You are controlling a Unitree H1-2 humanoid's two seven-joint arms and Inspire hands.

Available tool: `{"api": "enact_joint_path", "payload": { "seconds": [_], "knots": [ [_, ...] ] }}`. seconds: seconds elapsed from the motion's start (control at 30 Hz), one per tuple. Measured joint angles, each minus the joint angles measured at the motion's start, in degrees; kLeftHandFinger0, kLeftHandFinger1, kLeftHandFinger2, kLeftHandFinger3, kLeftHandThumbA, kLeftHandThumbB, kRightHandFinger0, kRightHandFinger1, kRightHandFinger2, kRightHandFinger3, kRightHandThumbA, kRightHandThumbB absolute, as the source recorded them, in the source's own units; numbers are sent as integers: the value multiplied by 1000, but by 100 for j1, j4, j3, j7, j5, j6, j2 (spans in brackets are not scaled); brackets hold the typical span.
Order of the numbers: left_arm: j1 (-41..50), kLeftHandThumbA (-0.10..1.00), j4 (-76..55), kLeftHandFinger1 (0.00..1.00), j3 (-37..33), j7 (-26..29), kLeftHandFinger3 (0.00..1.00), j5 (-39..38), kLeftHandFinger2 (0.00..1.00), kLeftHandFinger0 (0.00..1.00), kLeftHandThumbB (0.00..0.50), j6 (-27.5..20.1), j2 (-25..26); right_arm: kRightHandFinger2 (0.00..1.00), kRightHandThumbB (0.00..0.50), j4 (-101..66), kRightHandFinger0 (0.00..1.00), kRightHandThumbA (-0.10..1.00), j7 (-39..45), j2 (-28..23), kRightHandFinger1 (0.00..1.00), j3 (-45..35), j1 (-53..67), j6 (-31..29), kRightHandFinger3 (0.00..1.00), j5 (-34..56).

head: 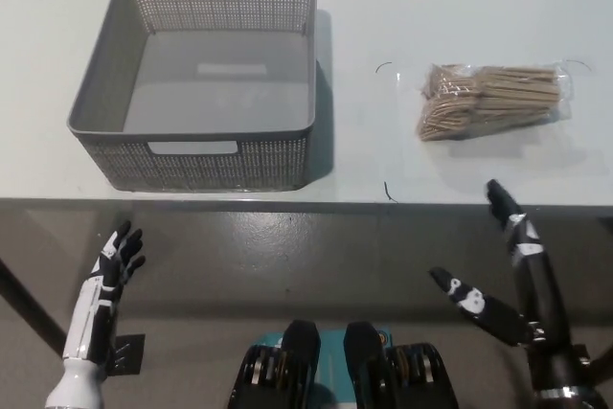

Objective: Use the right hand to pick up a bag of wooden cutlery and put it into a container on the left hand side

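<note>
the bag of wooden cutlery (490, 101) lies flat on the pale table (431, 7), at about 2 o'clock from the middle of the view. it is a clear bag, and the tan pieces inside are bunched with their long sides running from 9 to 3 o'clock. nothing touches it.

the black right hand (527, 280) is mostly below the table's near edge, over the grey floor (316, 256), at about 5 o'clock in the view. the bag is at roughly 12 o'clock from this hand and well apart from it, with the table's front strip between them. the hand holds nothing. its fingers (502, 206) point up toward 11 o'clock, the longest tip just past the table edge, and the thumb juts out toward 9 o'clock, so the hand is spread wide.

the grey basket (206, 165) sits on the table at about 10 o'clock in the view, at 9 o'clock from the bag, with a bare stretch of table between the two. its walls are perforated, with a handle slot in the near wall and one in the far wall, and its bare floor shows inside.

the white left hand (117, 258) rests at about 8 o'clock, below the table edge and just under the basket's near left corner. its dark fingers are apart and it holds nothing.
</note>
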Motion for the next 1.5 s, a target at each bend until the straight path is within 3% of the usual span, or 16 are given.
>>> {"api": "enact_joint_path", "payload": {
  "seconds": [0.07,0.27,0.37,0.47,0.6,0.67,0.77,1.0,1.1,1.43,1.5],
  "knots": [
    [5,1000,-29,1000,4,-7,1000,-12,1000,1000,115,-1,1,1000,500,-289,1000,855,-2,-90,1000,-60,-35,38,1000,-130],
    [163,1000,-203,1000,56,-26,1000,-112,1000,1000,124,-11,20,1000,500,-949,1000,842,173,-665,1000,-134,-557,546,1000,-426],
    [286,1000,-207,1000,73,-27,1000,-135,1000,1000,127,-11,24,1000,500,-1065,1000,712,376,-1048,1000,-130,-957,938,1000,-576],
    [355,1000,-207,1000,77,-26,1000,-142,1000,1000,143,-11,24,1000,470,-1127,1000,571,640,-1492,1000,-102,-1450,1351,1000,-738],
    [404,1000,-207,1000,77,-27,1000,-150,1000,1000,147,-11,23,1000,474,-1128,1000,503,987,-1940,1000,-5,-2012,1835,1000,-923],
    [424,1000,-207,1000,77,-30,1000,-162,1000,1000,165,-10,24,1000,500,-980,1000,549,1212,-2201,1000,77,-2463,2111,1000,-1007],
    [428,1000,-208,1000,77,-31,1000,-162,1000,1000,188,-7,31,1000,500,-585,1000,553,1402,-2436,1000,218,-3045,2315,1000,-1099],
    [522,1000,-250,1000,74,-39,1000,-140,1000,1000,161,0,76,1000,500,956,1000,575,2026,-2777,1000,1082,-4532,2631,1000,-1446],
    [537,1000,-255,1000,73,-50,1000,-129,1000,1000,180,0,96,1000,500,1634,1000,560,2329,-2806,1000,1472,-5097,2697,1000,-1583],
    [582,1000,-440,1000,69,-79,1000,-55,1000,1000,190,7,150,1000,500,4144,1000,741,3302,-2706,1000,2615,-6604,2745,1000,-1816],
    [591,1000,-441,1000,70,-79,1000,-26,1000,1000,202,7,160,1000,500,4366,1000,733,3447,-2684,1000,2816,-6753,2745,1000,-1879]
  ]
}}
